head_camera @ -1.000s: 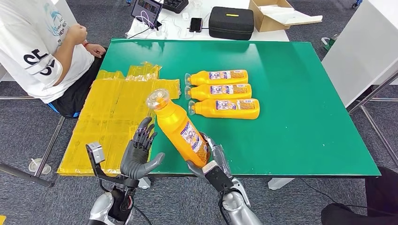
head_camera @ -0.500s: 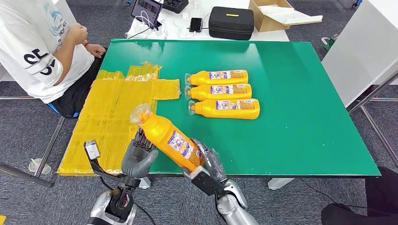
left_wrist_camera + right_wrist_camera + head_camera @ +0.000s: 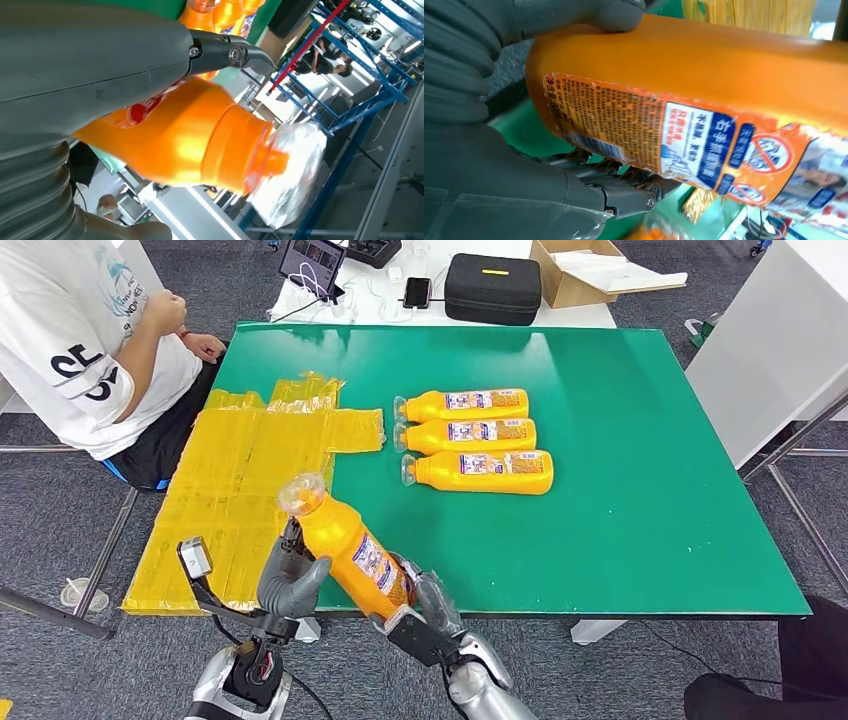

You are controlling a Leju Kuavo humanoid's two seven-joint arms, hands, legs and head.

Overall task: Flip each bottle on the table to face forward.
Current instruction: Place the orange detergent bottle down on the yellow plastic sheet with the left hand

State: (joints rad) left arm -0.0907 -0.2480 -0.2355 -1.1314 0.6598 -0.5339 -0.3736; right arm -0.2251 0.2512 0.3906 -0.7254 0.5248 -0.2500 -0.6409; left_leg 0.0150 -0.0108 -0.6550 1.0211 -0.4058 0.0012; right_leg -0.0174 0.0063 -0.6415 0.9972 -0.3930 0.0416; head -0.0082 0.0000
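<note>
Green desk (image 3: 640, 490), in a room with grey carpet; white desk beyond its far edge.

Yellow plastic sheets (image 3: 240, 490): spread flat over the near left part of the green desk, overhanging its left edge.

Three orange bottles (image 3: 478, 471), labelled: lying on their sides in a tight row at the desk's centre, touching, caps toward the left.

Fourth orange bottle (image 3: 350, 548): held off the desk at its near edge, tilted, clear-wrapped cap up and to the left, printed label facing the right wrist camera.

Right hand (image 3: 425, 605): grips the base of the held bottle, thumb on one side and dark fingers (image 3: 624, 186) wrapped under the other.

Left hand (image 3: 292, 575): pressed against the bottle's upper body just below the neck, fingers held open.

Person in a white shirt (image 3: 75, 340): seated at the desk's left side.

Black case (image 3: 492, 287), cardboard box (image 3: 590, 270), phone (image 3: 417, 291), tablet (image 3: 312, 260): on the white desk.
</note>
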